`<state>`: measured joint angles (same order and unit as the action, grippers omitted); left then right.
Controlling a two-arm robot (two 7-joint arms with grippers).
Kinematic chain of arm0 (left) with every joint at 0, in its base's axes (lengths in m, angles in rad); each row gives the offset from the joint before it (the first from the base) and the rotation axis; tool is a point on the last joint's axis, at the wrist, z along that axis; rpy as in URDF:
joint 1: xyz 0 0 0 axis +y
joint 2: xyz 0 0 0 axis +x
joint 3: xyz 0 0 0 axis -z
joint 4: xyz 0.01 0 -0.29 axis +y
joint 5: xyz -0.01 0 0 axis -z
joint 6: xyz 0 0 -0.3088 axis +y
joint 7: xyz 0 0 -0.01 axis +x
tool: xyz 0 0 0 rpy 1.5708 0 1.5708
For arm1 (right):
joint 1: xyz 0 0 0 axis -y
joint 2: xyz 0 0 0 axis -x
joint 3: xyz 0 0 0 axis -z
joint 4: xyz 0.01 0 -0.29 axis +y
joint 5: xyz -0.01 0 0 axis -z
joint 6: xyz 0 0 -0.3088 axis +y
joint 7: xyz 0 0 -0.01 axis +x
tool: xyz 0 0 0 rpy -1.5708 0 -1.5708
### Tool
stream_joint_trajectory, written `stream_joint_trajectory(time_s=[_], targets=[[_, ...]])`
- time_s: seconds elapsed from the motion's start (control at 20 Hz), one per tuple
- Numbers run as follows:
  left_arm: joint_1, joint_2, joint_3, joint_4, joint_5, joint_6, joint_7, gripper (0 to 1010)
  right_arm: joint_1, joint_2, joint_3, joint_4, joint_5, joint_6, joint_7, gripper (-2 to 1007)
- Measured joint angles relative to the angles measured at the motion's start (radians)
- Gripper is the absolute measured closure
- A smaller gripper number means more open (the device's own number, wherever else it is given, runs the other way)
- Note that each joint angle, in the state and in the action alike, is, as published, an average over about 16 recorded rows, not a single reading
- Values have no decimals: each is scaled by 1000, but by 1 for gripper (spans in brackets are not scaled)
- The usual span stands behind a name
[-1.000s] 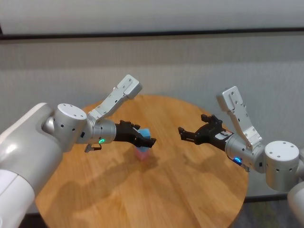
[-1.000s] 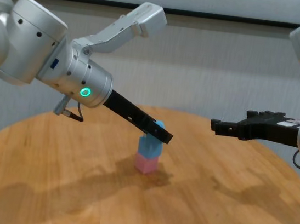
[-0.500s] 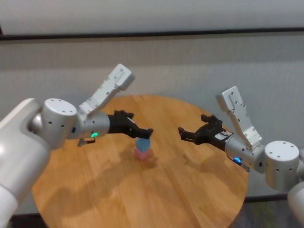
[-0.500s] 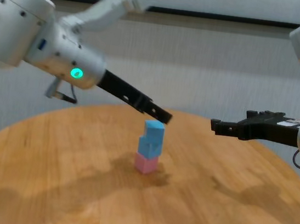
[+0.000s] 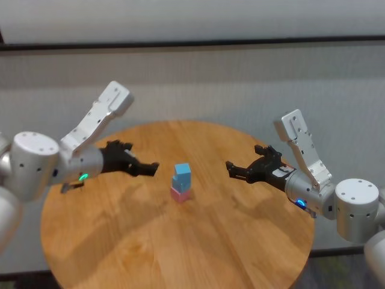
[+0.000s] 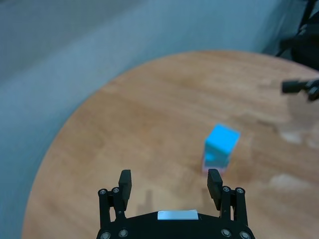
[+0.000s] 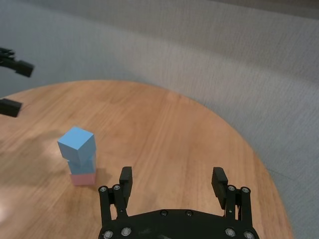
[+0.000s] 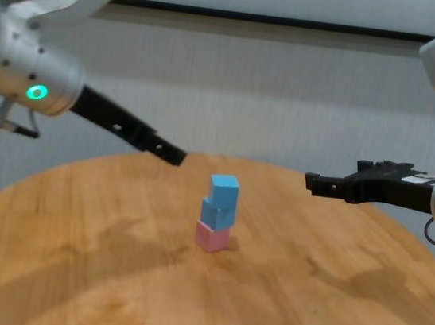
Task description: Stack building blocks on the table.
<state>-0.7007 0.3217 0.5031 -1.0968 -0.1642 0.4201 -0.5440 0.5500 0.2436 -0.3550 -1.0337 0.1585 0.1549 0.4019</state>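
The left pincer (image 5: 151, 168) has backed away leftward, open and empty. To its right on the counter (image 5: 180, 253) stands the block stack (image 5: 181, 182); light, rigid, toppling easily, best pinched by side faces. Right pincer (image 5: 231, 170) beyond, open.

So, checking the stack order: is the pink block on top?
No, the pink block sits at the bottom on the table, with two blue blocks above it.

Desk (image 5: 180, 253) is satin wood-grain plank, the pink block (image 8: 211, 238) and two blue blocks (image 8: 220, 200) matte and smooth, both claws (image 5: 147, 168) (image 5: 231, 170) matte black plastic on semi-gloss silver-grey arm shells (image 5: 337, 208).
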Motion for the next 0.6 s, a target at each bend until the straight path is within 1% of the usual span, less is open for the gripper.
stream_joint_trajectory(time_s=[0.1, 0.25, 0.45, 0.6], targets=[[20, 17, -9, -25, -4, 8, 10, 10, 0, 0, 0, 0, 0, 0, 0, 1], [43, 34, -19, -49, -10, 16, 19, 10, 0, 0, 0, 0, 0, 0, 0, 1], [63, 45, -28, -64, -15, 17, 26, 10, 0, 0, 0, 0, 0, 0, 0, 1], [70, 47, -30, -67, -17, 15, 27, 10, 0, 0, 0, 0, 0, 0, 0, 0]])
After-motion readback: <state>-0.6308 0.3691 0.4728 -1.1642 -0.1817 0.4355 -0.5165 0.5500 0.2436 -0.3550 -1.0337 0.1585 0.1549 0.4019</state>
